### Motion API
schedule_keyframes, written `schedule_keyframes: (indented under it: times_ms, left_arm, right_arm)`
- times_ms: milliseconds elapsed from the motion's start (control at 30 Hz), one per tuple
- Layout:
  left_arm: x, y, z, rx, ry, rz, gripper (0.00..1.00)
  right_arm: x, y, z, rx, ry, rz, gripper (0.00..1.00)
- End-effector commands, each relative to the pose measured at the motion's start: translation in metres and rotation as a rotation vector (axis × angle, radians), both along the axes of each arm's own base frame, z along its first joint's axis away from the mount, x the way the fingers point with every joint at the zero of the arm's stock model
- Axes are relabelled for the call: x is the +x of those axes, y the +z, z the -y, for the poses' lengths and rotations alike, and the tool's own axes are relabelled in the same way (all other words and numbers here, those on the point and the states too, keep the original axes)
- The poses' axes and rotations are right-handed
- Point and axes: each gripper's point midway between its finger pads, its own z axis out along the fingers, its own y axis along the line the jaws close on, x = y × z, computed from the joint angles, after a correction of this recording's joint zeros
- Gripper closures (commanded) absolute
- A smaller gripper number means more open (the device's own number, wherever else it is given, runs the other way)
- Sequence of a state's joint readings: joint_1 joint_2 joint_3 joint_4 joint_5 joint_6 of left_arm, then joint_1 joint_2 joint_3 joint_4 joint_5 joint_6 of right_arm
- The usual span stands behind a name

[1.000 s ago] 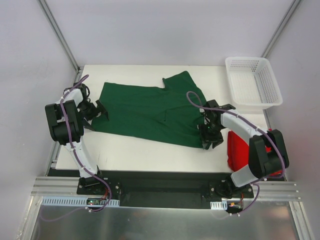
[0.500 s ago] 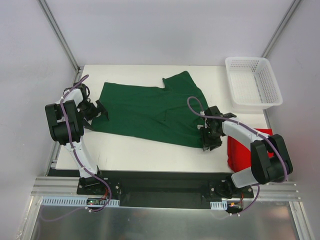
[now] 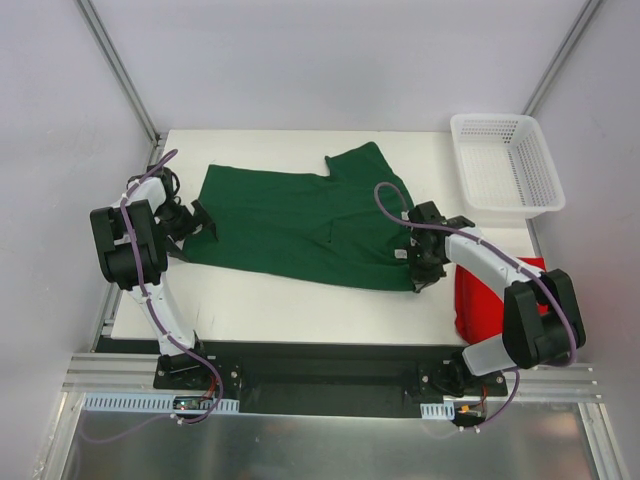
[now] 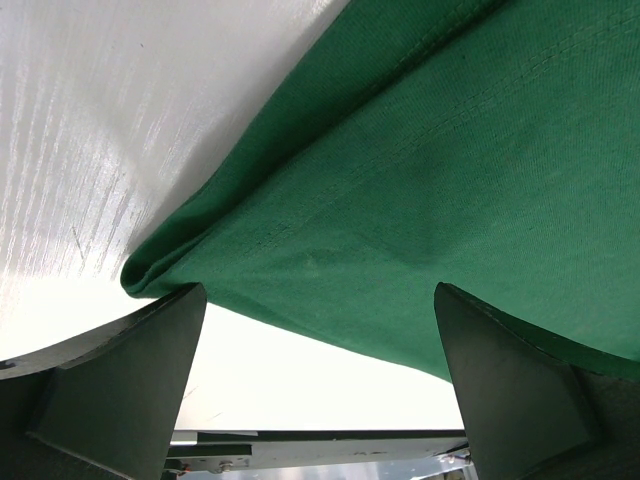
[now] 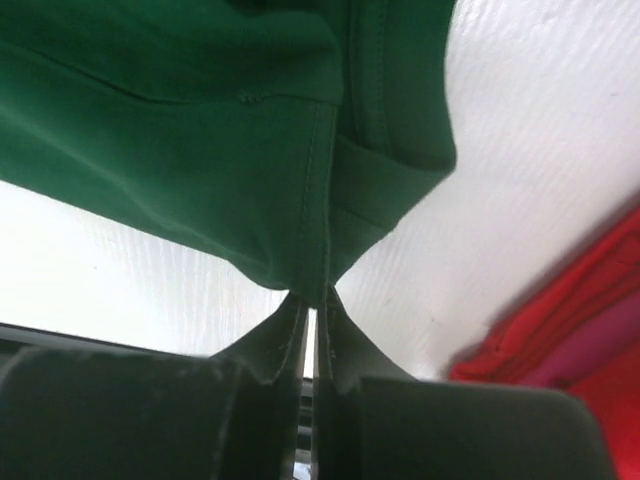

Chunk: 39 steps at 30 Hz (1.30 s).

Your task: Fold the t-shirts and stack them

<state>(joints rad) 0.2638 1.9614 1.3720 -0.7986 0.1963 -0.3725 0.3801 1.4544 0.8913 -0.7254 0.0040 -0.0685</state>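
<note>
My right pincer [image 5: 312, 300] clamped on a corner of the dark green fabric t-shirt [image 5: 200, 150], red folded cloth [image 5: 560, 320] just beside, left pincer [image 4: 318, 295] wide apart astride its edge, white tabletop [image 4: 90, 120] beyond.

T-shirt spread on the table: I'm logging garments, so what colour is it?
The t-shirt is plain dark green, best seen in the top external view.
</note>
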Motion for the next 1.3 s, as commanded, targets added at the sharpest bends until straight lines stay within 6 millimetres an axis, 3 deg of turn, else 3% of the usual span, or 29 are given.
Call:
schedule_keyframes:
  times_ms: [0, 433, 533, 567, 633, 667, 800, 933, 1000, 1033, 1067, 1133, 1200, 1267]
  left_arm:
    - [-0.007, 0.002, -0.008, 0.023, -0.011, -0.021, 0.01]
    - [-0.009, 0.006, -0.012, 0.023, 0.002, -0.013, 0.01]
    - [-0.009, 0.007, -0.013, 0.018, 0.006, -0.011, 0.01]
    - [-0.008, 0.007, -0.013, 0.016, 0.007, -0.008, 0.01]
    - [-0.008, 0.008, -0.012, 0.014, 0.006, -0.005, 0.01]
    - [-0.008, 0.008, -0.012, 0.013, 0.006, -0.003, 0.01]
    - [-0.007, 0.009, -0.01, 0.003, 0.008, 0.0, 0.01]
    - [-0.005, 0.017, -0.006, -0.015, 0.016, 0.025, 0.01]
    - [-0.003, 0.021, -0.002, -0.031, 0.027, 0.037, 0.01]
    - [-0.003, 0.027, 0.0, -0.034, 0.027, 0.053, 0.01]
    - [-0.003, 0.029, 0.002, -0.038, 0.03, 0.059, 0.01]
    - [-0.001, 0.042, 0.007, -0.052, 0.033, 0.104, 0.01]
    - [0.004, 0.052, 0.011, -0.065, 0.036, 0.152, 0.01]
    - [0.007, 0.07, 0.019, -0.081, 0.024, 0.215, 0.01]
  right_arm:
    - [0.005, 0.028, 0.016, -0.096, 0.004, 0.029, 0.99]
    - [-0.011, 0.009, 0.03, -0.202, 0.008, -0.13, 0.97]
    - [-0.012, 0.011, 0.034, -0.234, 0.001, -0.151, 0.77]
    - [-0.009, 0.015, 0.036, -0.245, -0.003, -0.139, 0.65]
    - [-0.002, 0.03, 0.044, -0.282, -0.029, -0.071, 0.55]
    - [0.002, 0.036, 0.045, -0.283, -0.038, -0.04, 0.45]
    - [0.037, 0.065, 0.024, -0.178, -0.056, 0.115, 0.27]
    - [0.075, 0.077, -0.001, -0.095, -0.05, 0.184, 0.28]
    - [0.091, 0.07, -0.014, -0.068, -0.027, 0.171, 0.35]
    - [0.104, 0.076, -0.02, -0.051, -0.024, 0.197, 0.38]
    - [0.112, 0.068, -0.024, -0.054, -0.014, 0.18, 0.46]
    - [0.126, 0.069, -0.036, -0.018, 0.0, 0.19, 0.52]
    - [0.134, 0.055, -0.047, 0.006, 0.012, 0.161, 0.53]
    - [0.147, 0.055, -0.054, 0.022, 0.015, 0.171, 0.54]
